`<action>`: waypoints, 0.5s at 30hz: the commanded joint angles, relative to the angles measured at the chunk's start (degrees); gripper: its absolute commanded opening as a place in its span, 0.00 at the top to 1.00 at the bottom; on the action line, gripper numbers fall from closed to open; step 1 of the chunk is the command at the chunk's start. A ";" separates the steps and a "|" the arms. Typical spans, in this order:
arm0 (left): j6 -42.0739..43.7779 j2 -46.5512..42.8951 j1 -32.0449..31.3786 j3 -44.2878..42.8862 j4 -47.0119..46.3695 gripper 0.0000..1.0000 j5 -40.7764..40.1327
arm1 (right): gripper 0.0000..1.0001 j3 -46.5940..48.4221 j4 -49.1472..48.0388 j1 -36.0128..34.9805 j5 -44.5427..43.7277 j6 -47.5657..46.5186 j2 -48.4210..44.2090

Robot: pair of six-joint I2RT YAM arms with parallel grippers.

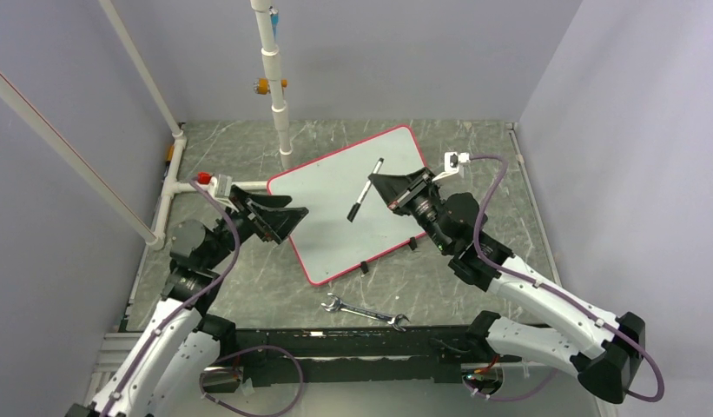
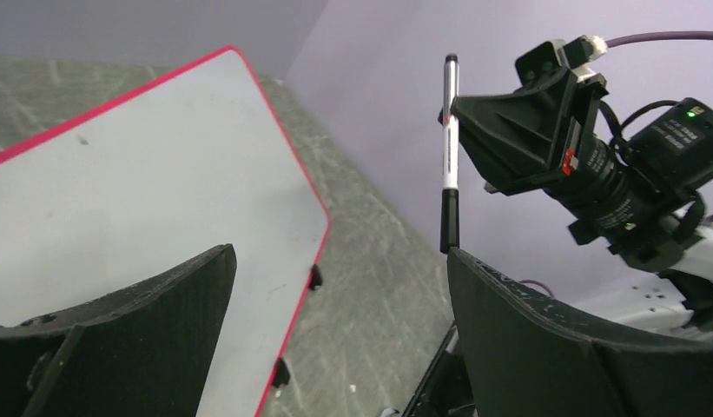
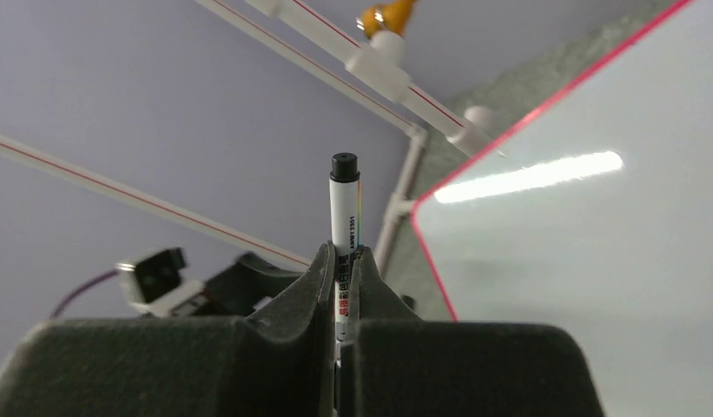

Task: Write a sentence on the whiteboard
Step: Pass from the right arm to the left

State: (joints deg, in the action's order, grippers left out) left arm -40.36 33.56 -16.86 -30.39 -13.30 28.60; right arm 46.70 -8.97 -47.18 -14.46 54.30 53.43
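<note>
The whiteboard (image 1: 335,195) lies flat on the grey-green marbled table (image 1: 509,217), turned at an angle, between the two arms and towards the far side. It is a large white rectangle with a thin red-pink rim, rounded corners and small black feet along its near edge. Its face is pale and plain, with a few faint specks in the left wrist view (image 2: 118,200) and a bright strip of reflected light in the right wrist view (image 3: 596,261).

The right tool (image 1: 374,181) is pressed together on a marker (image 1: 366,189), pinching its white barrel partway along. The marker (image 2: 449,156) is held at a slant in the air, off the board, with a long black section at its lower end. The left tool (image 1: 290,221) is spread wide and holds nothing, hanging over the board's left edge.

Small print runs along the marker's barrel (image 3: 344,208), too fine to read surely. A metal wrench (image 1: 366,311) lies on the table near the board's near corner.
</note>
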 commanded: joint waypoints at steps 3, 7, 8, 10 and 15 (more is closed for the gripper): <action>-7.90 6.36 -5.87 2.27 -24.39 0.04 -2.79 | 1.00 -3.13 -23.73 0.24 0.83 4.82 1.53; -10.03 9.96 -9.66 4.22 -35.36 0.07 -6.09 | 1.00 -4.76 -28.43 0.22 -0.86 7.81 2.49; -10.09 10.89 -10.41 4.36 -36.97 0.08 -6.54 | 1.00 -5.18 -29.39 0.21 -1.26 8.60 2.61; -9.73 12.67 -11.64 3.93 -38.63 0.09 -6.95 | 1.00 -5.63 -30.50 0.25 -1.56 9.73 2.92; -8.90 16.74 -14.56 3.32 -43.64 0.13 -7.29 | 1.00 -5.11 -28.98 0.21 -2.30 11.43 3.11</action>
State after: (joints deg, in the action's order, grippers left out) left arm -49.01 48.42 -29.61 -26.15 -47.13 22.74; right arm 41.10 -33.10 -47.11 -15.09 63.07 56.77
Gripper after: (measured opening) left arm 0.881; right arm 0.036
